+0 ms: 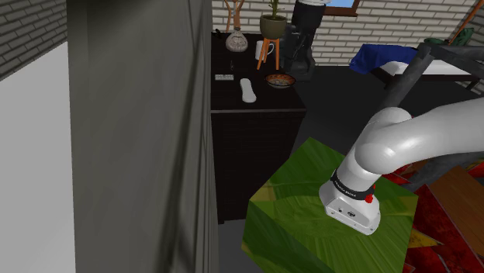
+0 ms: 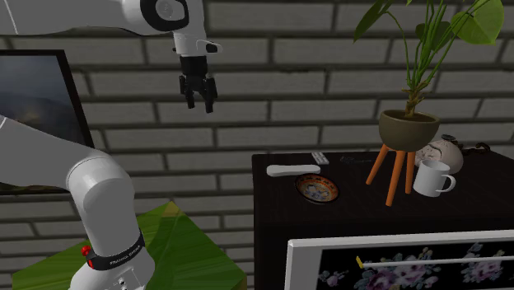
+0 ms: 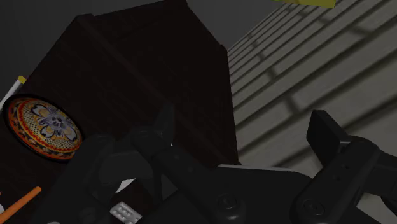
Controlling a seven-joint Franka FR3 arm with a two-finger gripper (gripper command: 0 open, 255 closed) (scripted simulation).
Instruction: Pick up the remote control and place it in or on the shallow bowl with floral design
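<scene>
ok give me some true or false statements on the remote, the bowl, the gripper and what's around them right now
1. The gripper holds the remote control. False: it is open and empty, raised in the air above the level of the cabinet top, where the remote control lies.
2. The remote control lies outside the floral bowl. True.
3. The mug is white. True.
4. The plant pot sits straight on the cabinet top. False: it rests on an orange-legged stand.
</scene>
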